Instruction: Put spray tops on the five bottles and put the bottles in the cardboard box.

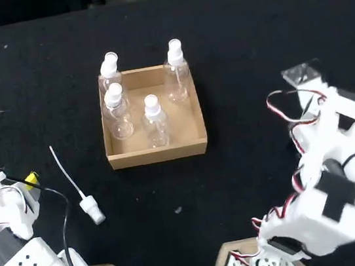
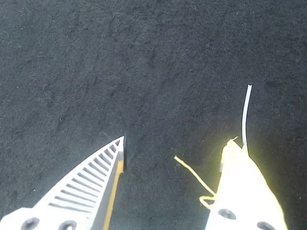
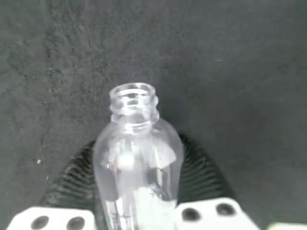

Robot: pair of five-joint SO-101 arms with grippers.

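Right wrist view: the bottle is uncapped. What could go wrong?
The spray top lies flat; the open left end effector, near its thin tube, may bend it.
The tube could miss the narrow neck of the bottle in the right end effector.
Four capped bottles crowd the cardboard box; one could topple.

A table [image 1: 249, 30] is wearing a black, fuzzy cloth [image 2: 96, 57] all over its top. A cardboard box [image 1: 157, 154] is sitting flat on the cloth, near the middle and a bit toward the far side. One white spray top [image 1: 92, 209] is lying on its side on the cloth, in front of the box and off to one side, not touching it. Its thin tube [image 1: 65, 170] is pointing away toward the far side. A tiny pale speck [image 1: 178, 209] is lying in front of the box.
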